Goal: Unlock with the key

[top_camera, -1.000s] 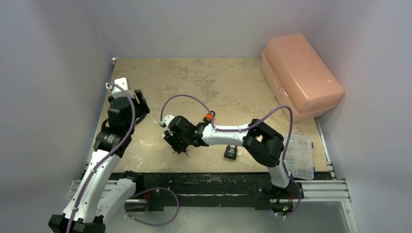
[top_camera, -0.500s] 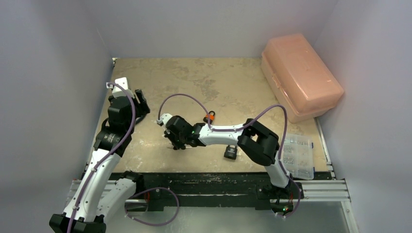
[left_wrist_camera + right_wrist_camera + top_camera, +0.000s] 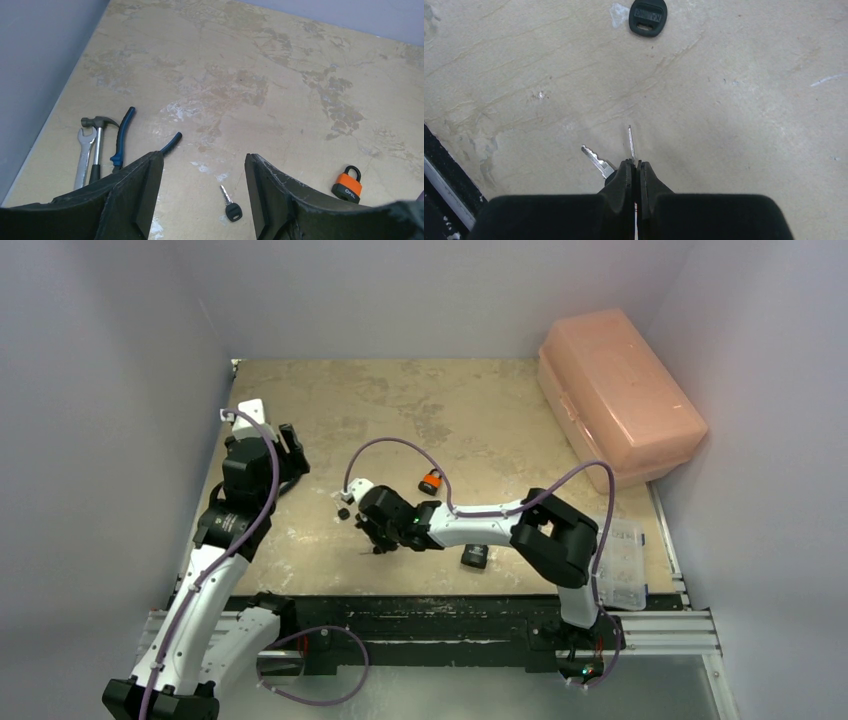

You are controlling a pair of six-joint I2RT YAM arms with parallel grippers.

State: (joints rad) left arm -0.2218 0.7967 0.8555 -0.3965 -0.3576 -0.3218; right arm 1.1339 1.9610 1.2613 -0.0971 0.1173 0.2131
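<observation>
Right pincer (image 3: 636,167) clenched on key (image 3: 630,142), low over near-centre of tabletop (image 3: 480,410). Thin blade pokes out between tips; second blade (image 3: 596,161) fans out to left.

Key likely light, stiff, slick metal. Best held by flat head, blade left free.

Loose black-headed key (image 3: 232,211) lies just beyond. Orange padlock (image 3: 430,482) near, to far right. Black padlock (image 3: 474,556) to near right.

Left pincer (image 3: 202,159) released, empty, at far left near hammer (image 3: 97,145), wrench (image 3: 84,150), pliers (image 3: 122,140).

Pink box (image 3: 620,390) sits far right. Path to orange padlock looks open.
</observation>
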